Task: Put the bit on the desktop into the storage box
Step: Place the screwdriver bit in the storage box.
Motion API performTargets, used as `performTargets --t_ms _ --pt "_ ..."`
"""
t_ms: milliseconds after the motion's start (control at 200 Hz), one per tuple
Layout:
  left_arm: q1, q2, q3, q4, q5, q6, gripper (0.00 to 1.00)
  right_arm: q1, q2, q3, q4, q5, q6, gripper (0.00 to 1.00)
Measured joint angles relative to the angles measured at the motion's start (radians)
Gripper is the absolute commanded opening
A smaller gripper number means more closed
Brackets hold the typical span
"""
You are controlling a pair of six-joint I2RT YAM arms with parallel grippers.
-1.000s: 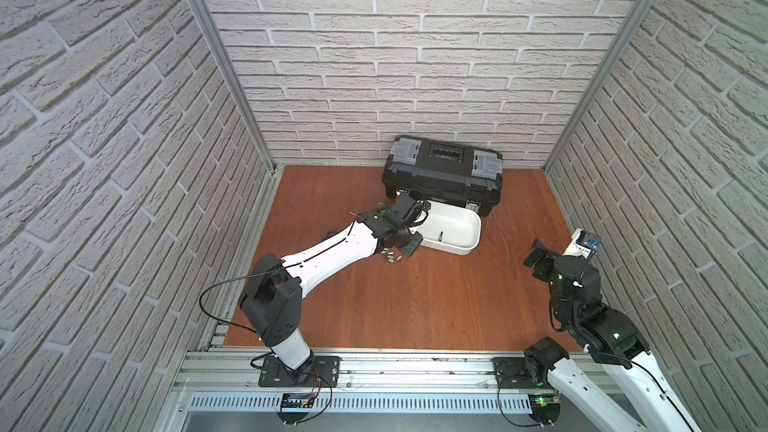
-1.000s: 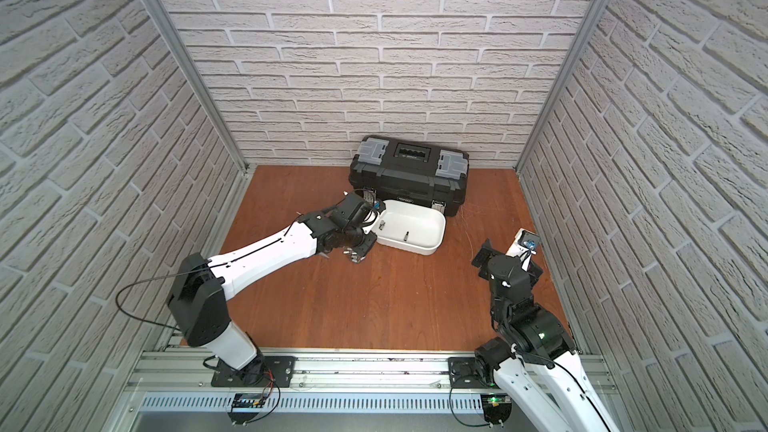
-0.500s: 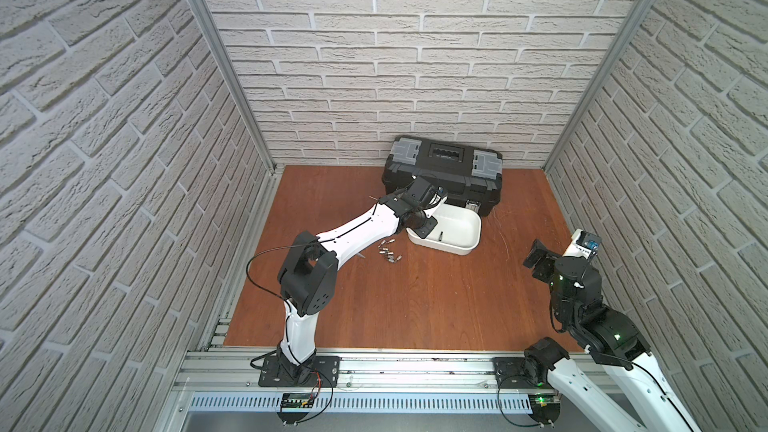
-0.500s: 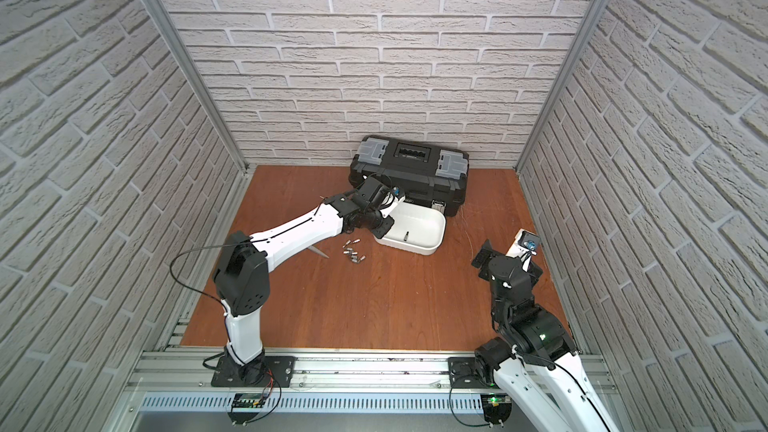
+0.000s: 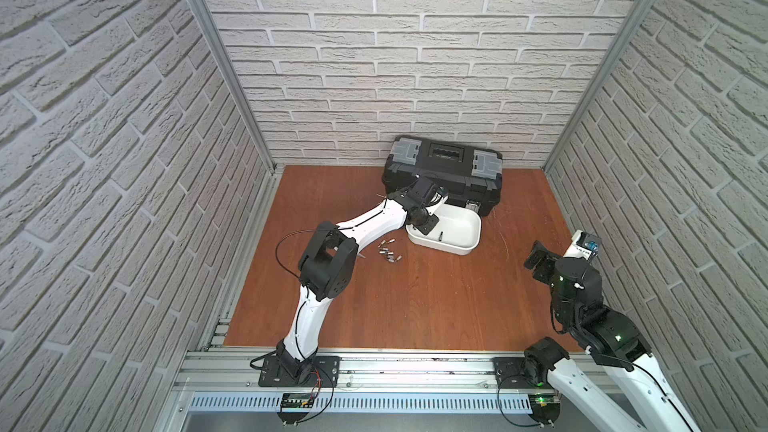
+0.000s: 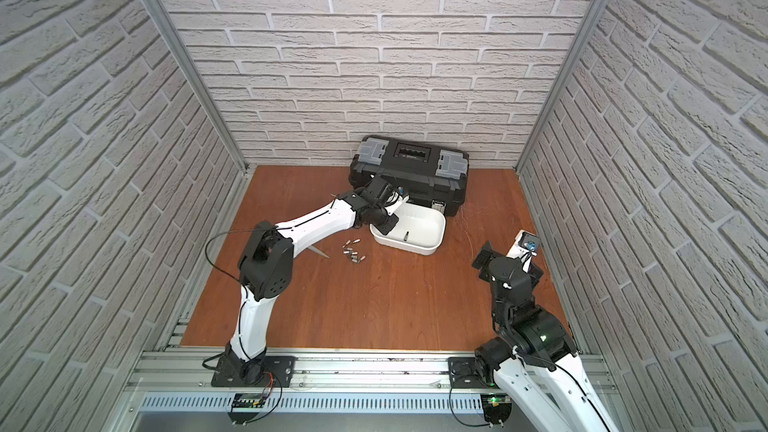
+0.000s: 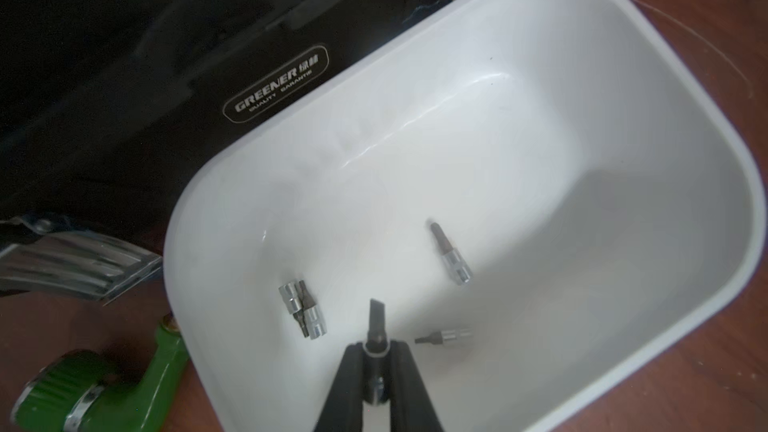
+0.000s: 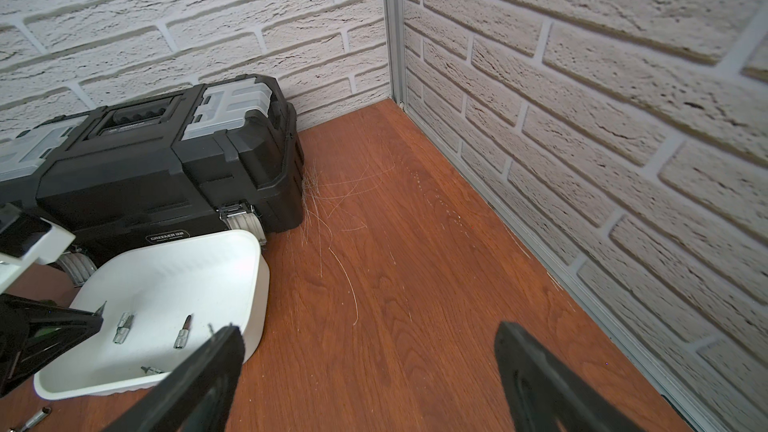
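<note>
Left arm has swung over the storage box [image 7: 623, 76]; left fingers [image 7: 349, 380] pinch a bit [image 7: 377, 322] above four already inside. Several bits [image 5: 388, 252] remain on the tabletop [image 5: 415, 305]; right fingers [image 8: 208, 371] spread.

The white box [image 5: 459, 245], open-topped and round-cornered, sits flat on the red-brown desktop [image 5: 415, 305] near the middle of its back edge. Four small steel bits [image 7: 454, 261] lie loose on its floor. A flat-tipped bit [image 7: 376, 324] is pinched in the left gripper [image 7: 376, 349] above the box's inside, and a cluster of bits [image 5: 388, 252] lies on the desktop just beside the box, on its left-edge side.
</note>
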Motion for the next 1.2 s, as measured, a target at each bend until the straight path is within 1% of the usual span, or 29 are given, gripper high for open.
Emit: performTargets --t_ms 250,445,545,825,1100,1200 --pt "0.004 0.048 0.015 0.000 0.002 0.000 0.02 0.000 0.000 0.000 0.000 0.005 -0.004 0.98" --pt "0.004 0.050 0.017 0.002 0.002 -0.001 0.08 0.000 -0.002 0.000 -0.001 0.014 -0.011 0.98" --pt "0.004 0.050 0.021 0.000 0.002 -0.001 0.19 0.000 -0.010 0.000 -0.002 0.018 -0.012 0.98" --pt "0.003 0.050 0.032 0.002 0.001 -0.001 0.33 0.000 -0.013 0.000 -0.003 0.019 -0.012 0.98" --pt "-0.004 0.042 0.032 0.000 0.000 0.000 0.57 0.000 -0.014 0.000 -0.003 0.018 -0.012 0.98" --pt "-0.009 0.020 0.024 0.003 -0.001 -0.001 0.63 0.000 -0.014 0.000 -0.003 0.018 -0.013 0.98"
